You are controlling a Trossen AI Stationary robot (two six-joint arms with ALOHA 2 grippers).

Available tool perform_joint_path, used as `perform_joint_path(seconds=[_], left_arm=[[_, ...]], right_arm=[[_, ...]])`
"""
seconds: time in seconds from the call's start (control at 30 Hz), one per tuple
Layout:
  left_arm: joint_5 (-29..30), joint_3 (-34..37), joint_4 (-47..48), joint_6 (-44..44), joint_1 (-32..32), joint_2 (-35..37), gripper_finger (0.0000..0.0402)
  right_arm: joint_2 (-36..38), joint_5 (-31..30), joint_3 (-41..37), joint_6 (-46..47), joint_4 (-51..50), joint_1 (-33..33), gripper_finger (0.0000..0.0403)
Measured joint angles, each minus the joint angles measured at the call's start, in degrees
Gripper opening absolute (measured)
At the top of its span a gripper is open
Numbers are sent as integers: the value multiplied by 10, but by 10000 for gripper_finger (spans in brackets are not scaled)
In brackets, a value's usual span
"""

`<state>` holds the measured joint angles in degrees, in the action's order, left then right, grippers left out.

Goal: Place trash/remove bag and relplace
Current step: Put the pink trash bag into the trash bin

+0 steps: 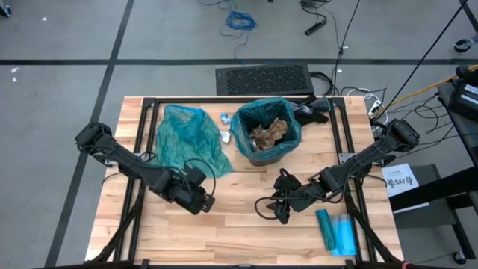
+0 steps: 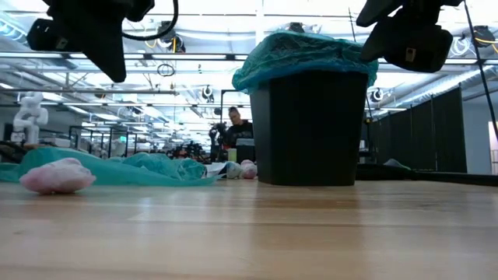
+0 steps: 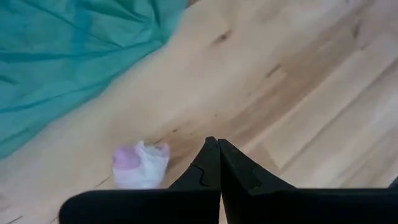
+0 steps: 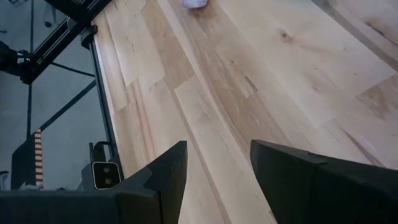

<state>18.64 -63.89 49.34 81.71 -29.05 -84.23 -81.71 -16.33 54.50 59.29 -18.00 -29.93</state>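
Several wads left by the spare bag, 9 o'clock of the bin; left gripper pinched empty above one must reopen, right gripper idles apart.

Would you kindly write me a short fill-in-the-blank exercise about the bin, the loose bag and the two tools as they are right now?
1. The black bin is lined with a teal bag and holds crumpled ____ paper.
2. The loose teal bag lies flat on the table on the bin's ____ side in the high view.
3. The left tool has its fingers ____ above the bare wood, near a small white-and-pink wad.
4. The right tool has its fingers ____, with nothing between them.

Missing words: brown; left; shut; open
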Motion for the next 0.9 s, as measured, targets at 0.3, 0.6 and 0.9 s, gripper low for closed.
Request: perform_joint_path(seconds=[0.3, 0.6, 0.9], left_arm=[[0, 6, -3, -19, 39, -3, 26], [-78, 6, 9, -47, 72, -43, 125], [-140, 6, 118, -42, 68, -102, 139]], right_arm=[[0, 2, 0, 0, 2, -1, 169], [0, 2, 0, 2, 2, -2, 169], [0, 2, 0, 2, 2, -2, 169]])
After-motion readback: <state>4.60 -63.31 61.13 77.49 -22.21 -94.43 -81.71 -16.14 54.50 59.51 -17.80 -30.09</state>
